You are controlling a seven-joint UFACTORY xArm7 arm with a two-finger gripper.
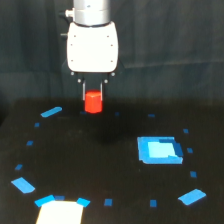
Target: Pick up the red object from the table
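Note:
The red object (93, 105) is a small bright red-orange upright cylinder above the black table (100, 165). My gripper (93, 98) hangs straight down from the white wrist housing (93, 46). Its two dark fingers (84, 92) sit against the left and right sides of the cylinder's upper part, so the gripper is shut on it. The cylinder's lower half shows below the fingertips. Its base hangs above the table.
A flat blue square patch (159, 150) lies at the exterior view's right. A white patch (59, 212) sits at the near edge. Small blue tape marks ring the table, among them ones at the far left (51, 111) and the near right (192, 196).

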